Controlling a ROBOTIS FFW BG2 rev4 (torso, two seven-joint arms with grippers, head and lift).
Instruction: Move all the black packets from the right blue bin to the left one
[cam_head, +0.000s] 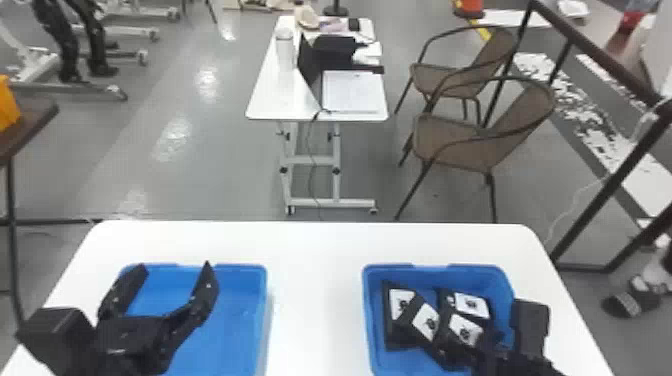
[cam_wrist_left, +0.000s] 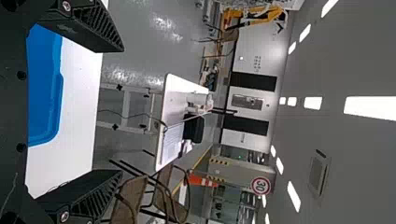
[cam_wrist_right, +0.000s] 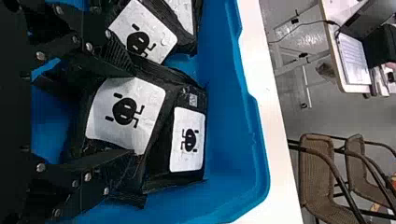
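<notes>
My left gripper (cam_head: 177, 267): fingers wide apart above the left blue bin (cam_head: 240, 300), left of the right blue bin (cam_head: 400, 272).
My right gripper (cam_head: 470, 347): at a packet (cam_head: 465, 330) inside the right blue bin; clamped or not, I cannot tell.
Packet directions: in the right blue bin, the leftmost packet (cam_head: 390, 335) runs lengthwise near to far; the far-right packet (cam_head: 470, 304) lies crosswise.
Labels: white with black pictograms, the far-right packet's turned opposite to mine.
Left wrist view: orange cone (cam_wrist_left: 201, 181), well beyond the right blue bin.
</notes>
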